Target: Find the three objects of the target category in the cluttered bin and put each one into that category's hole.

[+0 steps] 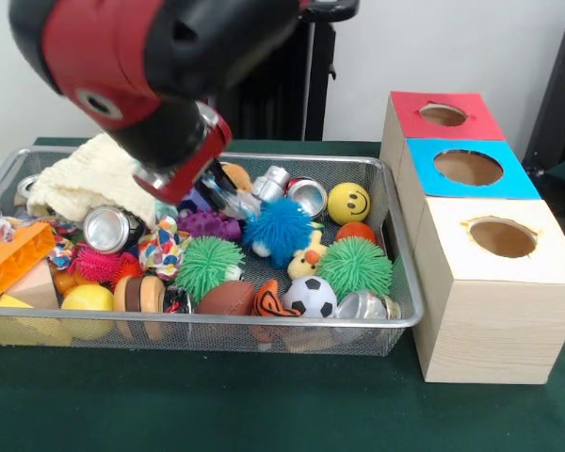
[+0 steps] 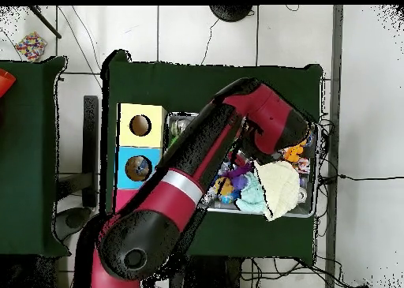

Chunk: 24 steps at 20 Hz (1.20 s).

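A wire mesh bin (image 1: 407,282) holds a jumble of toys. My gripper (image 1: 228,200) hangs low over the bin's back middle, just above a purple spiky toy (image 1: 210,224) and beside a blue spiky ball (image 1: 279,229). Silver cans lie at the left (image 1: 111,229), behind the blue ball (image 1: 307,196) and at the front right (image 1: 367,304). A yellow smiley ball (image 1: 348,202), a soccer ball (image 1: 310,296), a brown football (image 1: 227,298) and two green spiky balls (image 1: 209,266) (image 1: 356,266) are also in the bin. In the overhead view the arm (image 2: 205,155) hides the gripper.
Right of the bin stand three boxes with round holes: red-topped (image 1: 443,115), blue-topped (image 1: 468,168), yellow-topped (image 1: 501,237). A cream cloth (image 1: 89,184) fills the bin's back left; an orange brick (image 1: 14,261) leans at the front left.
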Available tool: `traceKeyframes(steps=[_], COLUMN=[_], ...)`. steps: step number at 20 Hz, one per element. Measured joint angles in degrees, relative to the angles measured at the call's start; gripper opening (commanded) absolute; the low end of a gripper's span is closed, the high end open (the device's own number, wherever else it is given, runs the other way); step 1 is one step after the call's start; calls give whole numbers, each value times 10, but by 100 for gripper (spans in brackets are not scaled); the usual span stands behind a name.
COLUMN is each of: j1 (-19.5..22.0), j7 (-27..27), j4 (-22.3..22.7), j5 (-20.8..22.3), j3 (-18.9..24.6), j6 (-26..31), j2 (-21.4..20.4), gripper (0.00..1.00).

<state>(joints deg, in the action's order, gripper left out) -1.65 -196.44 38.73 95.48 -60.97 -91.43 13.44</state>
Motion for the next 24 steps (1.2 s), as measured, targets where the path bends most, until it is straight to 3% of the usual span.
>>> traceKeyframes(steps=[9, 16, 24], j1=[11, 11, 8], j7=[0, 0, 0], j4=[32, 55, 60], j5=[-16, -56, -71], j3=[11, 29, 32], j6=[18, 61, 94], j2=[-53, -93, -117], gripper=[0, 0, 0])
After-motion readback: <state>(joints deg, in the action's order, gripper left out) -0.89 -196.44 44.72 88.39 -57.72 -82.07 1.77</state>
